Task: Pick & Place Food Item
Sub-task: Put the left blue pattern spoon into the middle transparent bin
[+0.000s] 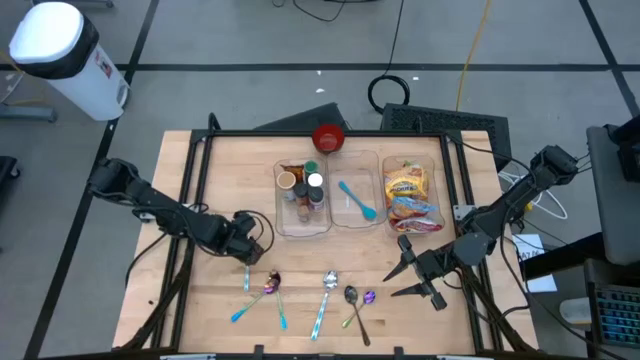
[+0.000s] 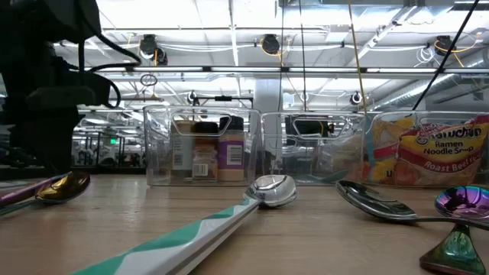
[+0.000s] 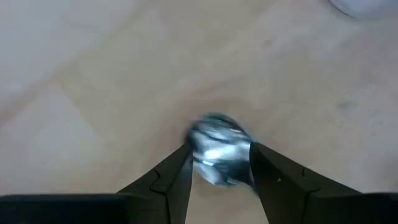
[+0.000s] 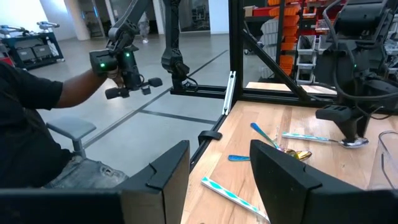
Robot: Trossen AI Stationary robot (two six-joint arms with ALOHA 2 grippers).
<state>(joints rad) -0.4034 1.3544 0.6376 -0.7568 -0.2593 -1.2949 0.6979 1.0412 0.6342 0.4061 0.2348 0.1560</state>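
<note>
Spoons (image 1: 328,283) lie along our table's (image 1: 230,180) near edge. Left claw (image 1: 247,252) sits low at table's left, open over a silvery spoon bowl (image 3: 219,149). Clear bins hold, left to right, spice jars (image 1: 303,192), a blue utensil (image 1: 357,200), a ramen packet (image 1: 410,192). Right claw (image 1: 414,273) hangs spread, empty, at right.

A red bowl (image 1: 329,138) is set behind the clear bins (image 1: 302,200). Patterned spoons (image 1: 328,283) are scattered along the tabletop (image 1: 225,170) front edge.
</note>
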